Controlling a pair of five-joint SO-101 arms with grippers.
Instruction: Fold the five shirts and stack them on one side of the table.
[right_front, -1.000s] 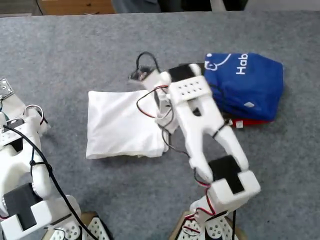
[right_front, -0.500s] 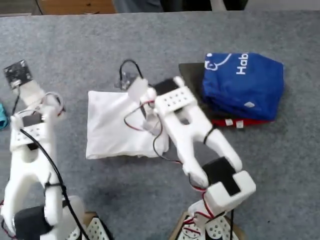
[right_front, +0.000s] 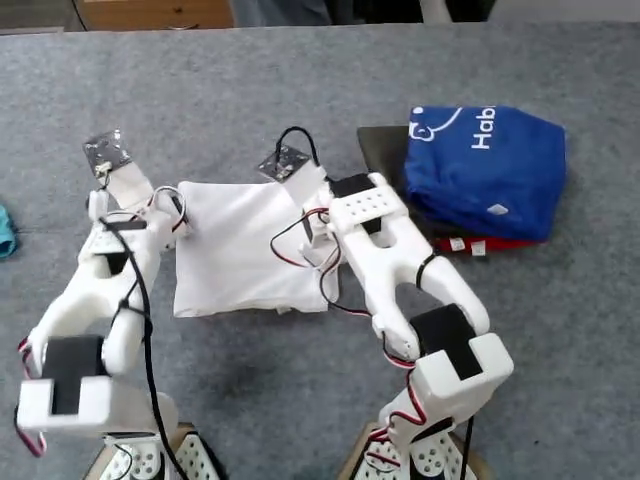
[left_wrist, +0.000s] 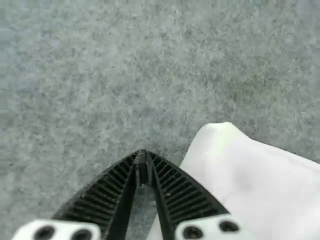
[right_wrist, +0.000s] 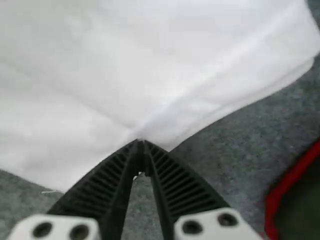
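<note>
My left hand (left_wrist: 142, 169) and right hand (right_wrist: 140, 150) are pinched shut on nothing beside the folded white shirt (right_front: 238, 252), so a bump could mess its folds.

The left arm (right_front: 100, 290) and right arm (right_front: 400, 255) are white plastic with black motor blocks, thin red and black cables, and black ribbed fingers (left_wrist: 102, 200).

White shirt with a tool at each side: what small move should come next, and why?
Probably open both tools to grip the edges of the white shirt. It lies folded beside the stack, not on it, and the left tool and right tool sit shut at opposite edges.
</note>
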